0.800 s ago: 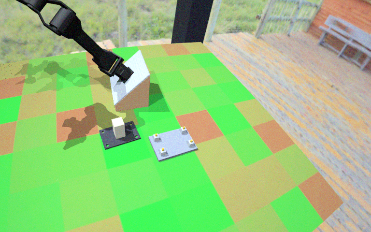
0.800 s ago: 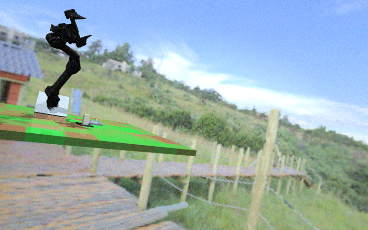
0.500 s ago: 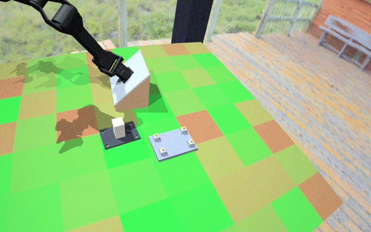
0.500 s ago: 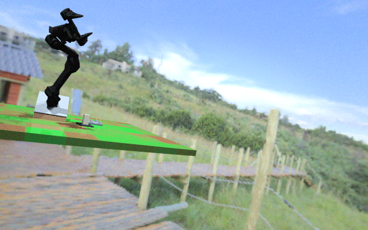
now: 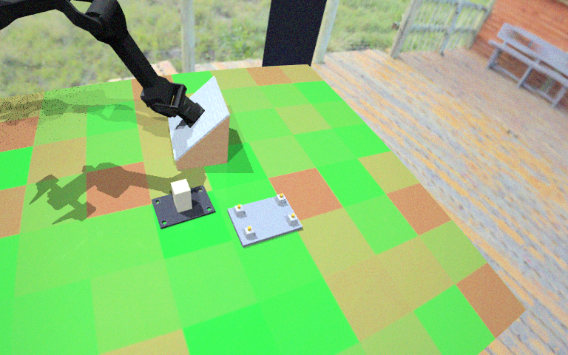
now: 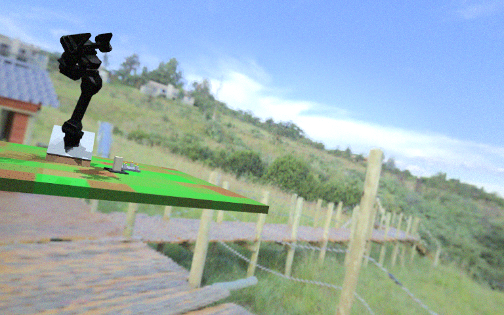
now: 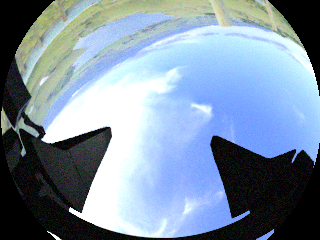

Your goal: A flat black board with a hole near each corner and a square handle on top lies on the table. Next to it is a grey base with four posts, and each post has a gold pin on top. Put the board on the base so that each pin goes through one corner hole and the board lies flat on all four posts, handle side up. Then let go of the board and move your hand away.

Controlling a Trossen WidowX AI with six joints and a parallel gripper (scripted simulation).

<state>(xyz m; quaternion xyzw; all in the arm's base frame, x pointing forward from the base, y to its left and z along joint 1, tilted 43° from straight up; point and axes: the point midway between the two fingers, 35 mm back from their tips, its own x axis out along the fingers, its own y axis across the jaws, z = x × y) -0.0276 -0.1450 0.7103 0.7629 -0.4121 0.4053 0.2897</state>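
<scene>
We're only starting: black board [image 5: 169, 216] [image 6: 124, 172] lying flat on worktop [image 5: 137, 318] [image 6: 163, 198], handle [image 5: 182, 195] [image 6: 117, 163] up, pins not yet through holes. Landmark: grey base [image 5: 268, 223] [image 6: 135, 170]. Board waiting just beside base, apart from it. Pincer [image 6: 87, 41] [image 7: 163, 136] standing wide open, holding nothing, high above base's level. Grasping, lifting, aligning, seating, releasing and retreating all remaining for us.

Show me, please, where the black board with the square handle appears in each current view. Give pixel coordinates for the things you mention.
Top: the black board [image 5: 167, 216] [image 6: 122, 172] lies left of centre, beside the grey base [image 5: 268, 222] [image 6: 136, 170].
Exterior: lower left, small, on the table.
Wrist: not in it.
Shared by top and exterior: the sloped block [image 5: 209, 146] [image 6: 52, 148] under the arm.
</scene>
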